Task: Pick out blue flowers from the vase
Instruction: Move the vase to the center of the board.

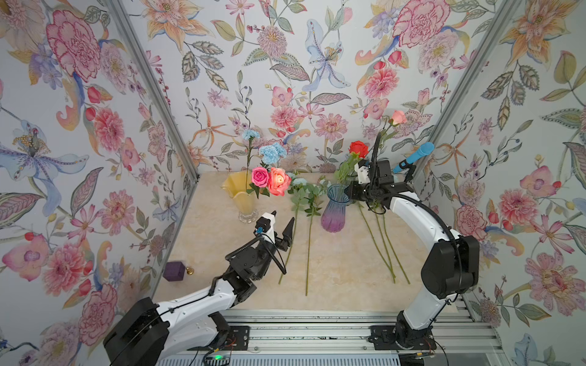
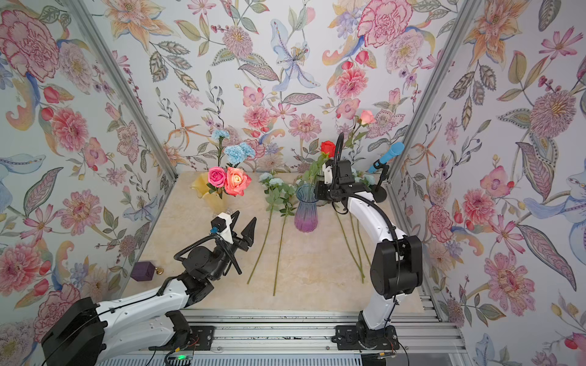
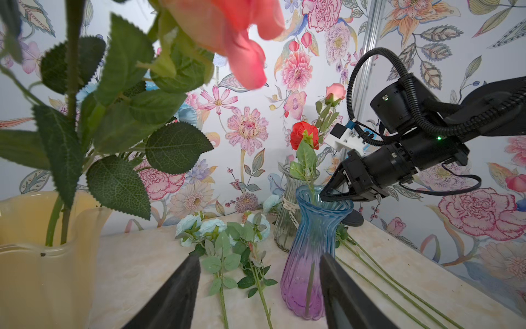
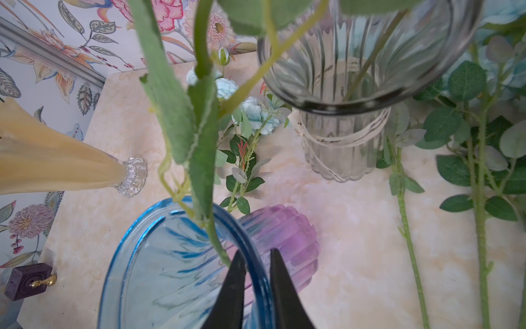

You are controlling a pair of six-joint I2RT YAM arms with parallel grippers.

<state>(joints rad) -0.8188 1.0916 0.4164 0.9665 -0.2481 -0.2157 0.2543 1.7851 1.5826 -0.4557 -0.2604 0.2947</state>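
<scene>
Bright, even light, faint shadows; the near orange rose (image 3: 227, 34) looms blurred.

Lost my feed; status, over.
Left end effector open near yellow vase. Right end effector shut on blue vase rim. Blue carnations in yellow vase, behind roses.

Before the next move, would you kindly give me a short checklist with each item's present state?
1. Left hand open and empty: ok.
2. Sky-blue frilly carnations out of the amber ruffled glass vase: not ok, they stand in it.
3. Pale aqua rose sprays laid on the marble tabletop: ok.
4. Right hand clear of the blue-to-purple ribbed glass vase: not ok, its fingers pinch the rim.
5. Red rose stem free of that hand: cannot tell.
</scene>
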